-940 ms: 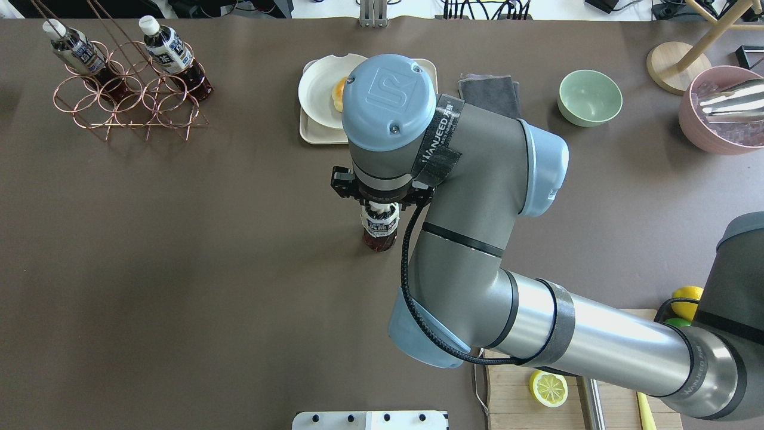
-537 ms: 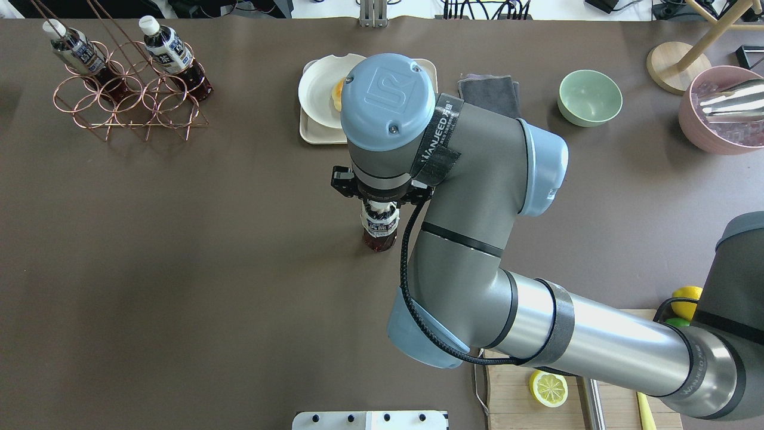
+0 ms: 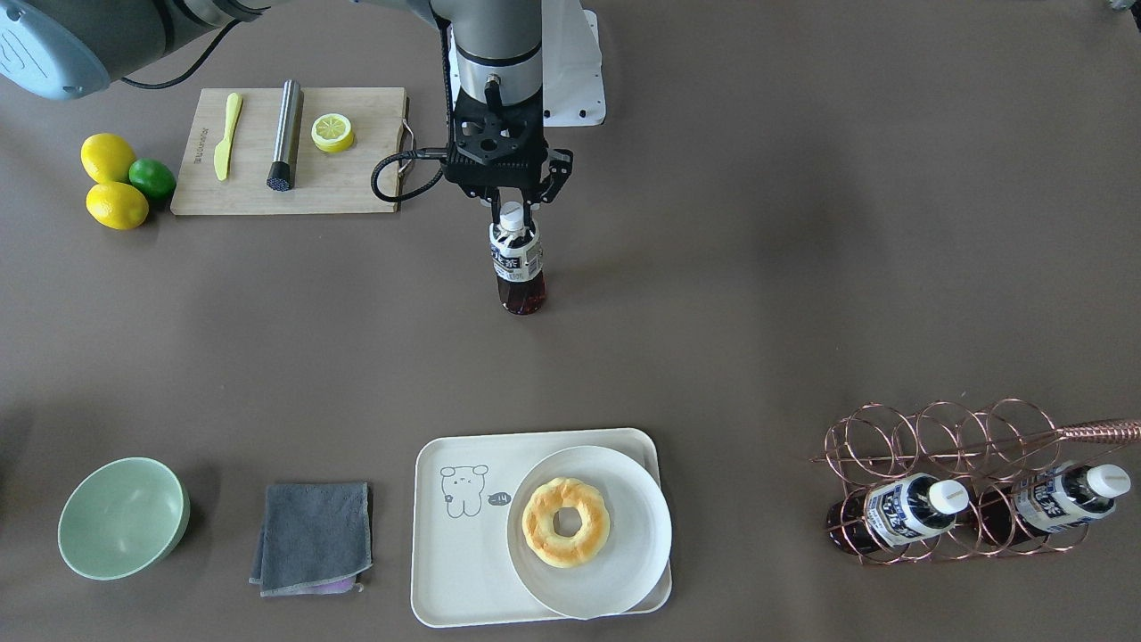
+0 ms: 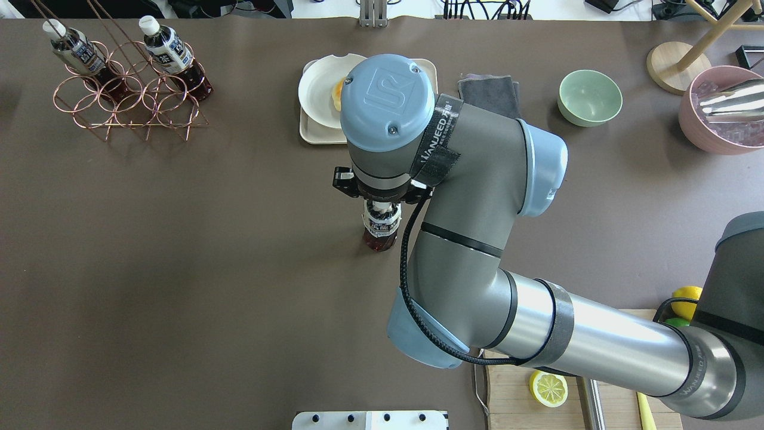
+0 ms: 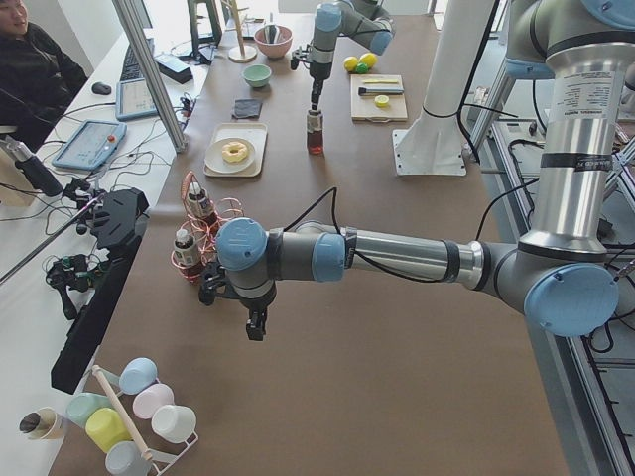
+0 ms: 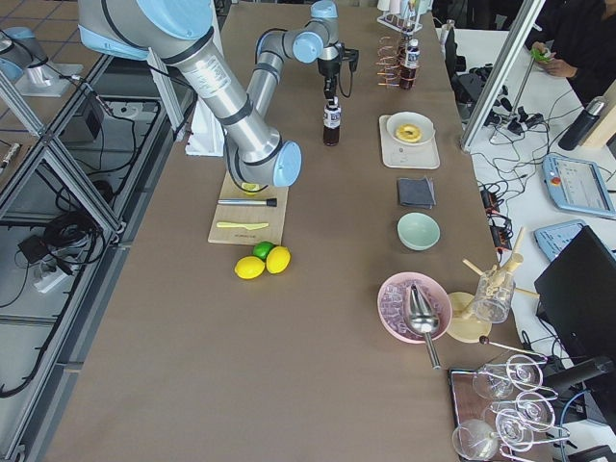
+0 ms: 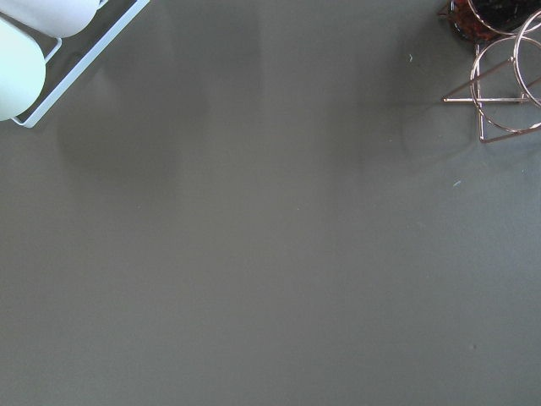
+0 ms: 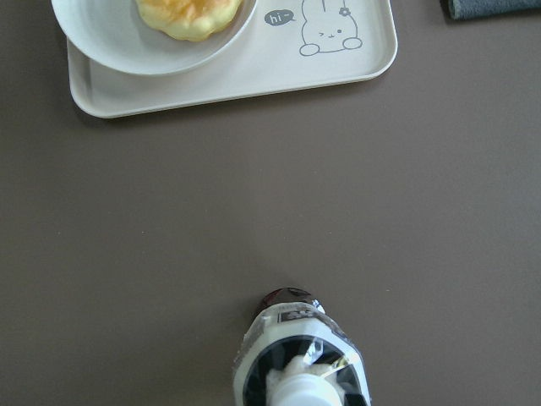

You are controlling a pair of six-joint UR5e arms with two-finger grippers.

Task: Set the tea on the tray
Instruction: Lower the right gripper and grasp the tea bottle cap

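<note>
Right gripper (image 3: pixel 512 214): fingers clamped either side of the white cap of the small clear plastic tea bottle (image 3: pixel 518 263) of dark brown liquid, as far as the front view shows. Wrist cam shows the cap only, no fingers. Bottle upright, base on the brown desk (image 3: pixel 267 357), mid-desk, well apart from the cream-white rounded-rectangle plastic tray (image 3: pixel 463 571) w/ bear drawing.

Change vs. approx. a sec ago: almost nil. In the overhead view the wrist has shifted by a hair over the bottle. Bottle base on same spot, same upright stance. No lift obs.

Meaning, in my judgement: grasp only just settled, carry not begun. Task at pick stage; transfer + set-down outstanding.

Tray: round white plate (image 3: pixel 624 571) w/ ring doughnut (image 3: pixel 565 522) covers the side toward the rack; the bare area is the bear side. Set-down prob. needs that bare part. A bottle held at the cap may swing, so there is a risk of tipping against the plate rim.

Left gripper (image 5: pixel 254 335): seen in side view only, hanging over the desk just beside the copper wire rack (image 3: pixel 945 446), which holds two like bottles (image 3: pixel 900 520). Fingers' state: cannot tell.
</note>
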